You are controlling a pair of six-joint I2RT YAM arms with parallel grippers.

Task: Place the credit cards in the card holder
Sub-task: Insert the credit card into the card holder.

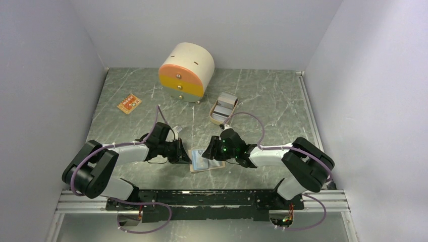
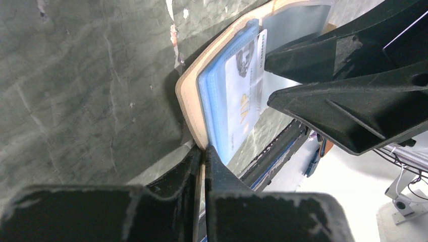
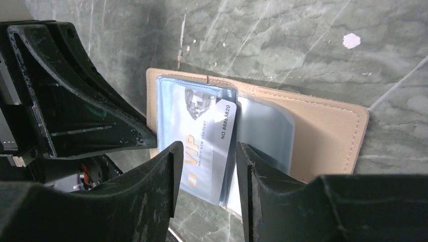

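The tan card holder (image 1: 198, 168) lies open on the table between the two arms, its clear blue-tinted sleeves up. A grey-silver "VIP" credit card (image 3: 202, 131) sits partly in a sleeve, its right end sticking out. My left gripper (image 2: 204, 151) is shut on the holder's tan edge (image 2: 189, 101) and pins its left side. My right gripper (image 3: 207, 166) is open just above the card, one finger on each side of it. The tan cover (image 3: 323, 131) spreads to the right. An orange card (image 1: 128, 104) lies at the far left.
A round cream drawer box (image 1: 186, 70) with an orange-yellow front stands at the back. A beige oval tray (image 1: 219, 116) holding grey cards sits behind the right gripper. Grey walls enclose three sides; the arms' rail runs along the near edge.
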